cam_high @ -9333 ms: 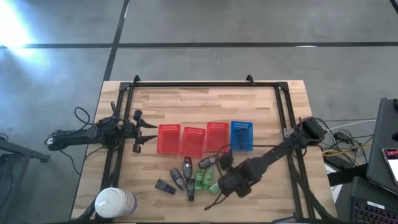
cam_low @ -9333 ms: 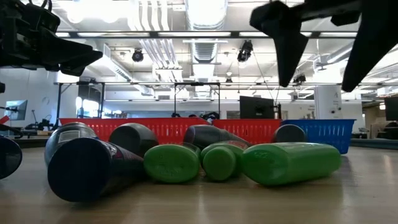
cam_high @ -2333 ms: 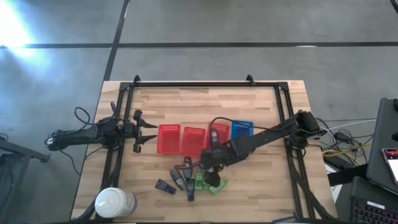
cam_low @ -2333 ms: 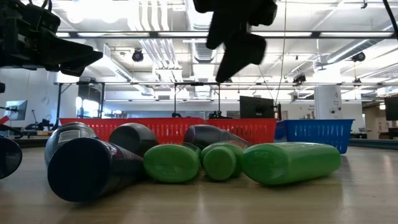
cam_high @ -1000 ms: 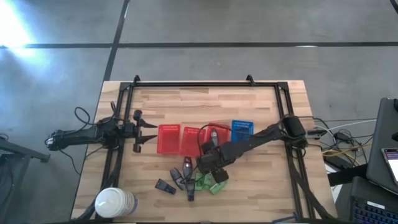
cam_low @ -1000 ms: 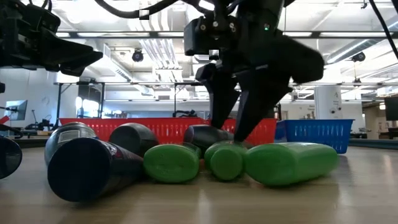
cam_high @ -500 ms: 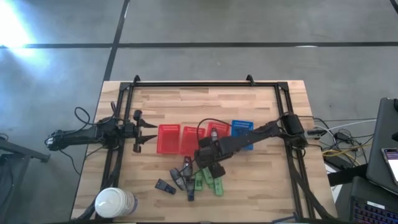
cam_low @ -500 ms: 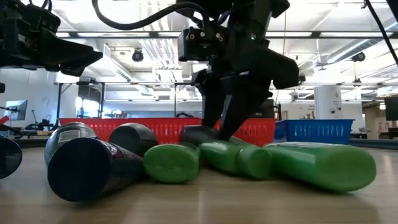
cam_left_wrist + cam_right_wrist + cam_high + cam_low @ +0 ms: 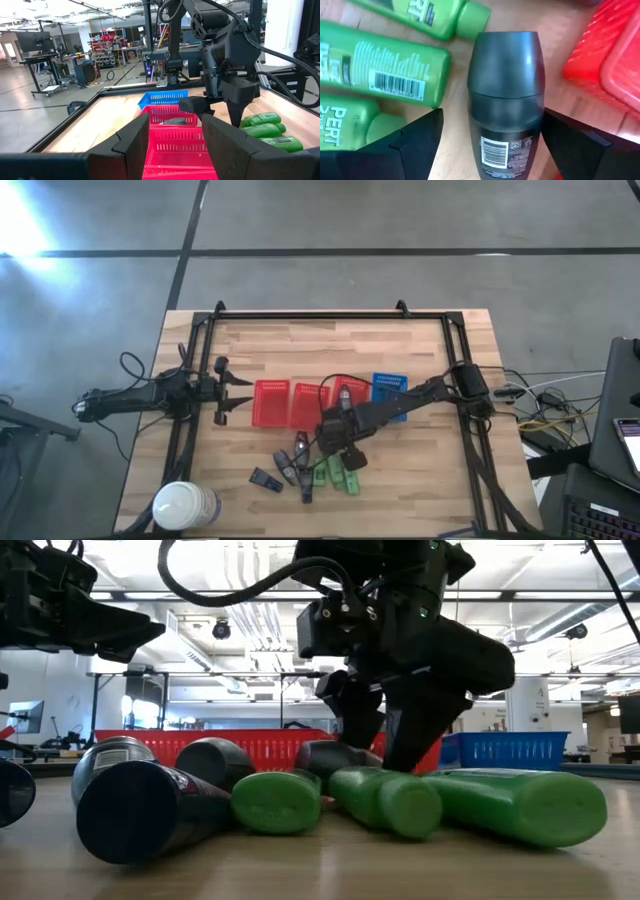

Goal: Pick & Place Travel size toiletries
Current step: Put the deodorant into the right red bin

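On the wooden table [image 9: 420,480], the left gripper [image 9: 235,389] waits spread open beside the red baskets [image 9: 271,402]. The right gripper [image 9: 485,135] straddles a dark grey roll-on bottle [image 9: 506,95] wide open, lying between green bottles [image 9: 380,65] and baskets. Closing off-centre could squirt the rounded bottle sideways into its green neighbours.

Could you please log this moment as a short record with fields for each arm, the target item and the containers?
Right claw: right claw low over the toiletry pile, fingers open on either side of a dark grey rounded-cap bottle, not yet closed
Left claw: left claw open, parked at the table's left edge
Beside target: three bright green plastic bottles lying flat
Containers: three red mesh baskets and one blue mesh basket in a row behind the pile
Other: large white cylindrical roll at the near left corner
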Action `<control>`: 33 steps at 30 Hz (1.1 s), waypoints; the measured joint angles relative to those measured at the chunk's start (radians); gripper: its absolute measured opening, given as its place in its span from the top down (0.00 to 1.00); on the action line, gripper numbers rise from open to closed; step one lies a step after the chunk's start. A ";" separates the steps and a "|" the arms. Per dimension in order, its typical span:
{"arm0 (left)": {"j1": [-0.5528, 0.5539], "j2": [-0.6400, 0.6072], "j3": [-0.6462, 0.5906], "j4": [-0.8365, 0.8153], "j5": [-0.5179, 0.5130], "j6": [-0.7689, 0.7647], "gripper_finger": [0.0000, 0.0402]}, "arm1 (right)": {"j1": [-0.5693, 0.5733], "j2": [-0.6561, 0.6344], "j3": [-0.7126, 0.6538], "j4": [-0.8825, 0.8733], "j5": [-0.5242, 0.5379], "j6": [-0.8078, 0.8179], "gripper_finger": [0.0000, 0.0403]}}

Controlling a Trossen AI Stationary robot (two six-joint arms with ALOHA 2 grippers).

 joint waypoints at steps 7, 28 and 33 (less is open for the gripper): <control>0.000 0.000 0.000 0.000 0.000 0.000 0.53 | 0.002 0.000 0.002 0.023 -0.051 0.021 0.26; 0.000 0.000 0.000 0.000 0.000 0.000 0.53 | 0.005 0.000 -0.002 0.030 -0.050 0.033 0.51; 0.000 0.000 0.000 0.000 0.000 0.000 0.53 | 0.018 -0.005 0.036 -0.079 -0.034 0.063 0.50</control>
